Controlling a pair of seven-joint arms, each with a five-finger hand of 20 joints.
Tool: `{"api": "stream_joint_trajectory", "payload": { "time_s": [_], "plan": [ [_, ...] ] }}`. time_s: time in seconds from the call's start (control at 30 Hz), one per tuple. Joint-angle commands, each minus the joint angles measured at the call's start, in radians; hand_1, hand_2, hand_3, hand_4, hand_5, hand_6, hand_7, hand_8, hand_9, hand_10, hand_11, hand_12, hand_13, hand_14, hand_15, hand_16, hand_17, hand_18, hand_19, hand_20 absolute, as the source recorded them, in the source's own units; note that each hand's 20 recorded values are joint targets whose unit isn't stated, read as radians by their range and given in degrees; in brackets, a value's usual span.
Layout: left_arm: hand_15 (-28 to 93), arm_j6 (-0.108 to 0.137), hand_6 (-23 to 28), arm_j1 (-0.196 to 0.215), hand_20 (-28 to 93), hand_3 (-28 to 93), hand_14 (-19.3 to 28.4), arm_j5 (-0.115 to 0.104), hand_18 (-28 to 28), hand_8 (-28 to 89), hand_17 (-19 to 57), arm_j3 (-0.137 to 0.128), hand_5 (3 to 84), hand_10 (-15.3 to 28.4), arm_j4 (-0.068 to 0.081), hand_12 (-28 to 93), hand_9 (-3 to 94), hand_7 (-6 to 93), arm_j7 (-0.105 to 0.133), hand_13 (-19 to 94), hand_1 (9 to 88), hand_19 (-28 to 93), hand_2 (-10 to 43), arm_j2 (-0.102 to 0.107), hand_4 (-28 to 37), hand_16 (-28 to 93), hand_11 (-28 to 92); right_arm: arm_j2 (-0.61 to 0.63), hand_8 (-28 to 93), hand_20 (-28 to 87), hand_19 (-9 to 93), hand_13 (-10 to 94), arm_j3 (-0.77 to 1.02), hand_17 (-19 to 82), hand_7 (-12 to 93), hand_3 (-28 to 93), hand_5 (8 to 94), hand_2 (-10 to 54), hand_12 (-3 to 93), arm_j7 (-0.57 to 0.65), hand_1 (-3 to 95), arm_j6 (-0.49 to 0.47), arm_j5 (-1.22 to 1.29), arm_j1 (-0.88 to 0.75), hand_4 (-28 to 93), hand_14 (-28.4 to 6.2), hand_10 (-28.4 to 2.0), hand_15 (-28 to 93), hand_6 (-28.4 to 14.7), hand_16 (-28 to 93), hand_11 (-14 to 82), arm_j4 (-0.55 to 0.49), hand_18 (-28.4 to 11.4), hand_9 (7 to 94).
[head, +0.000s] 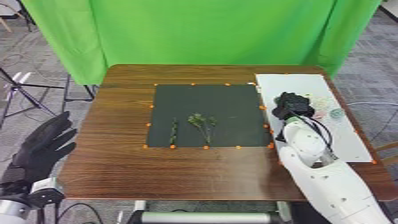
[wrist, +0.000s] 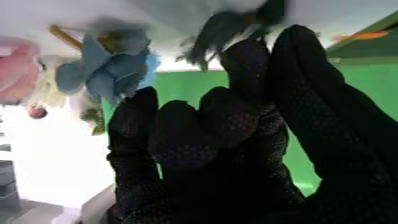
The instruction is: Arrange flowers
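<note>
My right hand (head: 293, 106) is over the white board (head: 298, 84), among the small pale flowers (head: 318, 102). In the right wrist view the right hand (wrist: 231, 130) has loosely bent fingers, the thumb beside them, and nothing visibly held. Dark green leaves (wrist: 220, 37) lie close to its fingertips; contact is unclear. A blue flower (wrist: 115, 65), a cream flower (wrist: 60, 80) and a pink flower (wrist: 14, 72) stand out nearby. On the black mat (head: 240, 100) rest a thin green stem (head: 173, 134) and leafy stems (head: 202, 124). My left hand (head: 43, 142) is open, left of the table.
Orange markers line the mat's edges. A pale green round item (head: 337, 113) lies on the white board, right of my right hand. The brown table (head: 115, 165) extends around the mat, and a green curtain (head: 204, 35) hangs behind it.
</note>
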Motion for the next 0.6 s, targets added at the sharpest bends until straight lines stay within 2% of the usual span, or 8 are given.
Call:
{"api": "stream_joint_trajectory", "payload": {
  "time_s": [0.03,0.1,0.23,0.27,0.3,0.33,0.53,0.6],
  "plan": [
    [16,-0.007,0.4,0.009,9,70,11.9,0.001,18.1,-11,-12.7,-0.005,19.5,8.7,-0.001,20,18.4,21.7,-0.007,12,24.1,34,-2.4,-0.009,-27.0,7,9,0.001,19,54,79,67,0.007,24,65,77,61.8,-9.5,54.5,0.057,37.5,0.061,-0.110,-0.034,-28,-10.6,-10.6,86,1.7,39,68.9,-0.055,-22.5,70.0],
    [16,-0.004,0.4,0.010,9,70,11.9,-0.003,18.1,-11,-12.6,-0.001,19.5,8.8,0.002,20,18.4,21.7,-0.001,12,24.1,34,-2.4,0.000,-27.0,6,9,0.006,19,54,78,66,0.018,23,65,77,60.6,-9.5,54.4,0.057,35.0,0.069,-0.089,-0.043,-28,-10.7,-11.0,85,1.0,39,68.8,-0.081,-22.4,68.8],
    [16,-0.008,0.4,0.005,9,70,11.9,-0.002,18.1,-11,-12.6,-0.004,19.5,8.7,0.003,20,18.4,21.7,-0.008,12,24.1,34,-2.4,0.001,-27.0,6,9,0.010,16,54,78,63,0.015,22,62,79,59.8,-9.5,54.4,0.092,29.9,0.013,-0.096,-0.032,-28,-11.4,-11.7,85,-0.4,38,68.5,-0.090,-22.6,66.3],
    [16,-0.006,0.4,0.009,9,70,11.9,-0.003,18.1,-11,-12.7,-0.004,19.5,8.8,0.002,20,18.4,21.7,-0.007,12,24.1,34,-2.4,0.005,-27.0,6,9,0.008,5,54,78,63,0.018,22,64,79,59.7,-9.5,54.4,0.099,28.3,-0.028,-0.093,-0.029,-28,-11.5,-11.8,85,-0.9,38,68.4,-0.091,-22.7,65.8],
    [16,-0.008,0.4,0.007,9,70,11.9,-0.004,18.1,-11,-12.7,-0.005,19.5,8.8,0.003,20,18.4,21.7,-0.007,12,24.2,34,-2.4,0.004,-27.0,6,9,0.007,-11,54,78,62,0.016,21,66,80,59.6,-9.5,54.3,0.111,25.4,-0.088,-0.089,-0.022,-28,-11.9,-12.1,85,-1.7,38,68.3,-0.089,-23.0,64.7],
    [16,-0.007,0.4,0.002,9,70,11.9,-0.004,18.1,-11,-12.6,-0.002,19.5,8.7,0.005,20,18.4,21.7,-0.009,12,24.2,34,-2.4,0.006,-27.0,6,9,0.006,-15,54,77,61,0.016,21,66,80,59.4,-9.5,54.3,0.115,24.1,-0.107,-0.085,-0.019,-28,-12.1,-12.4,85,-2.0,38,68.2,-0.081,-23.0,64.0],
    [16,-0.012,0.5,0.006,9,70,12.0,0.000,18.1,-11,-12.7,-0.005,19.5,8.8,0.002,20,18.4,21.6,-0.009,12,24.1,34,-2.5,0.000,-26.9,7,9,0.012,-18,54,76,59,0.033,20,62,74,57.6,-9.5,54.1,0.143,17.1,-0.177,-0.078,-0.037,-28,-13.5,-13.6,84,-4.0,37,66.7,-0.084,-23.7,60.7],
    [16,-0.012,0.4,0.008,9,70,11.9,0.000,18.1,-11,-12.7,-0.007,19.5,8.8,0.003,20,18.4,21.7,-0.009,12,24.1,34,-2.5,-0.001,-27.0,7,9,0.009,-18,54,76,58,0.017,20,57,74,58.0,-9.5,54.1,0.150,16.2,-0.181,-0.068,-0.020,-28,-14.0,-14.0,84,-4.6,37,65.8,-0.074,-24.0,59.8]
  ]
}}
